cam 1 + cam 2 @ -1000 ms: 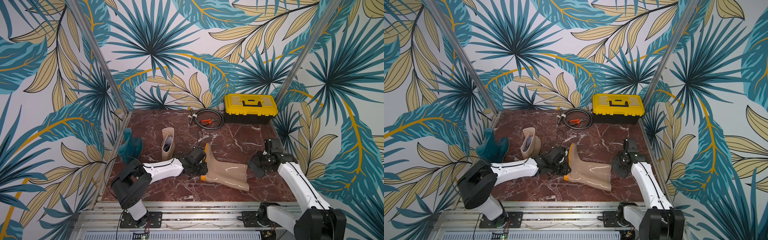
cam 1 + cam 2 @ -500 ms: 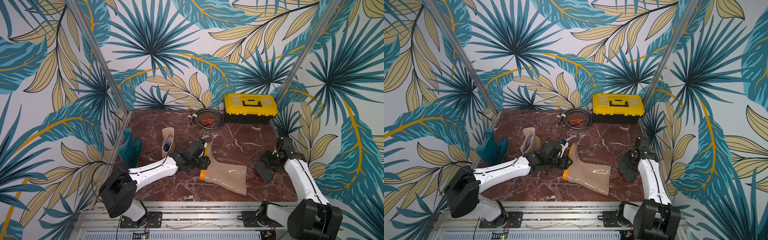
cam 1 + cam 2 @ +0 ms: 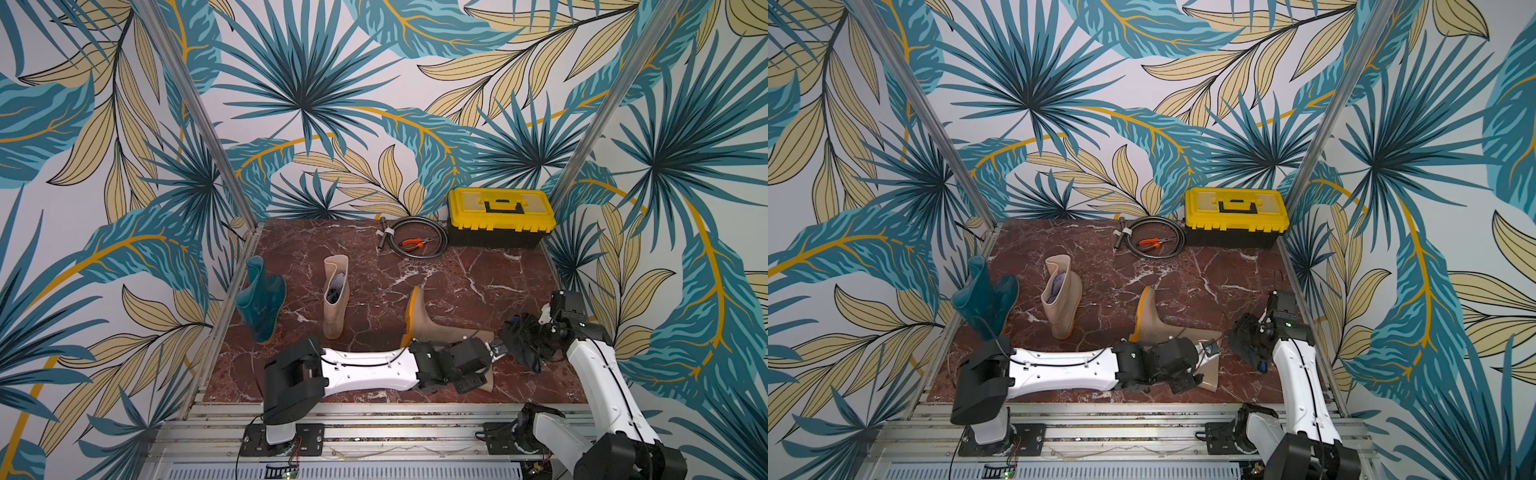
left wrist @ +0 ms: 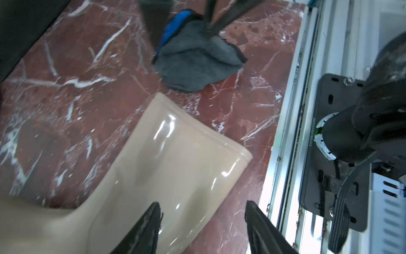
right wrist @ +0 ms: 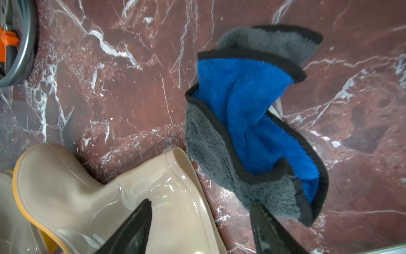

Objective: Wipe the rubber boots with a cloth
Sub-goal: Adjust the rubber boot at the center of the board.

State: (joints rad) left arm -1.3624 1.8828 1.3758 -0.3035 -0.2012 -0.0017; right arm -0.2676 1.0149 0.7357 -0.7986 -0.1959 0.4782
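Observation:
A dark teal boot (image 3: 259, 303) and a beige boot (image 3: 334, 295) stand upright at the left. A second beige boot (image 3: 432, 328) lies on its side, orange sole facing left. My left gripper (image 4: 202, 205) is open over that boot's shaft (image 4: 167, 158) near its mouth, one finger above the boot and one above the floor. The cloth (image 5: 248, 123), grey and blue with a black hem, lies crumpled on the floor by the boot's mouth. My right gripper (image 5: 201, 204) hangs open over it, one fingertip at its edge. In both top views the cloth (image 3: 1250, 353) is a dark heap under the right gripper (image 3: 519, 343).
A yellow toolbox (image 3: 500, 216) stands at the back right, with a coiled cable and orange pliers (image 3: 415, 243) beside it. The aluminium frame rail (image 3: 374, 415) runs along the front edge. The right arm's base (image 4: 351, 132) sits just beyond it. Patterned walls close three sides.
Both grippers have opened. The left arm swung right from the lying boot's foot to its shaft mouth. The right gripper let go of the cloth, which now rests on the floor.

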